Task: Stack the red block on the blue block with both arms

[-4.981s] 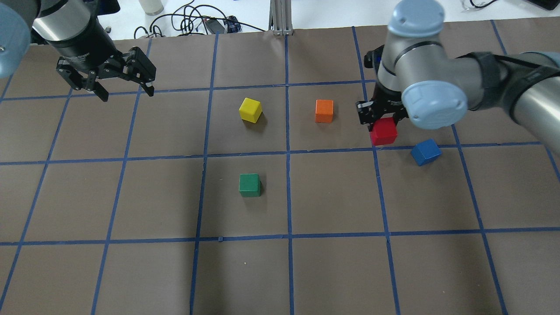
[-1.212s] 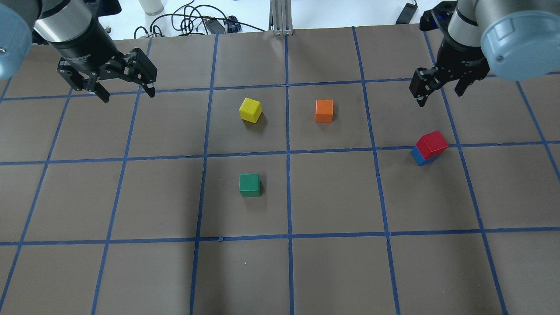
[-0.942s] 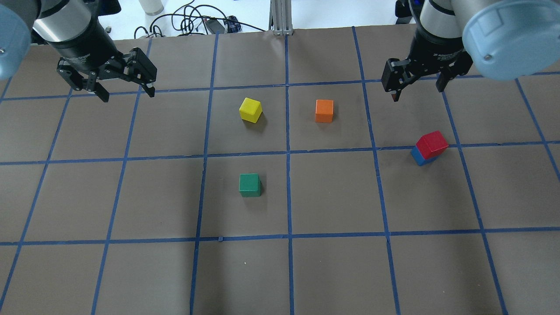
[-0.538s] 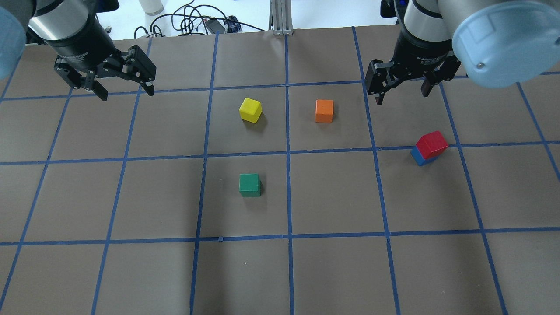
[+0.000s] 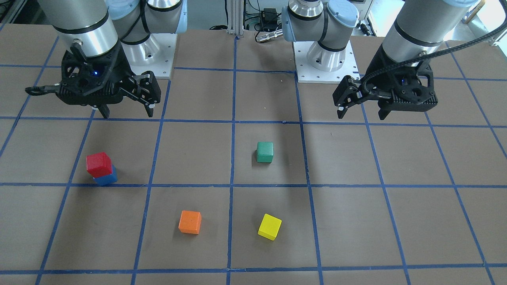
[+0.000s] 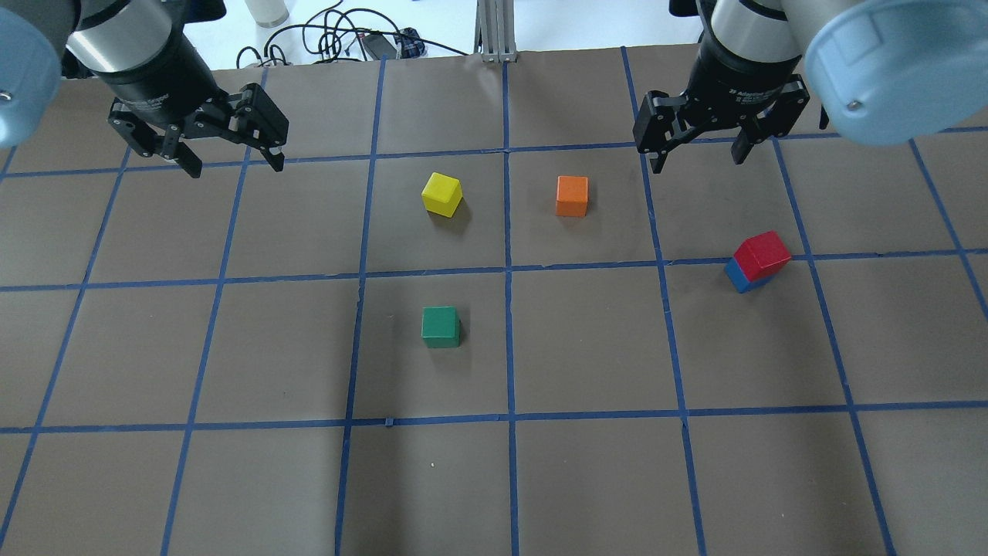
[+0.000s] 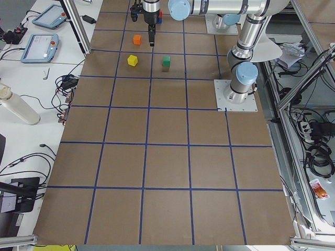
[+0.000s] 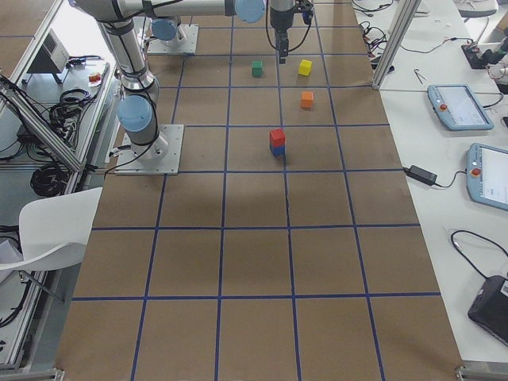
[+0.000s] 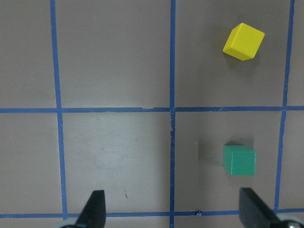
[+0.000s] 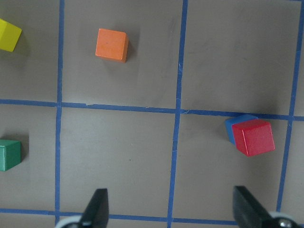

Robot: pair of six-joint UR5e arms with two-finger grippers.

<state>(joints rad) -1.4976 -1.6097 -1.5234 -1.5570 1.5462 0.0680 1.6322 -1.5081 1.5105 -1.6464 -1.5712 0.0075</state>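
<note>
Overhead exterior: red block [image 6: 762, 254] sits slightly askew atop blue block [image 6: 737, 278], right side of table [image 6: 587, 479]. Left fingers [image 6: 185, 158] and right fingers [image 6: 652, 147] spread, empty. Looks light, rigid, matte; pinch opposite flat faces.

The red block [image 6: 762, 255], solid red; blue block [image 6: 737, 280], seemingly plain blue from the sliver showing. Now green cube [image 6: 441, 327], yellow cube [image 6: 442, 194], orange cube [image 6: 572, 196], all unpatterned. Brown table [image 6: 587, 347], blue tape grid [image 6: 509, 347].

A robotics lab: two robot arms [image 5: 317, 18] bolted to a tape-gridded tabletop [image 6: 587, 347], teach pendants [image 8: 456, 107] and loose cables [image 6: 336, 35] past its twelve-o'clock edge.
</note>
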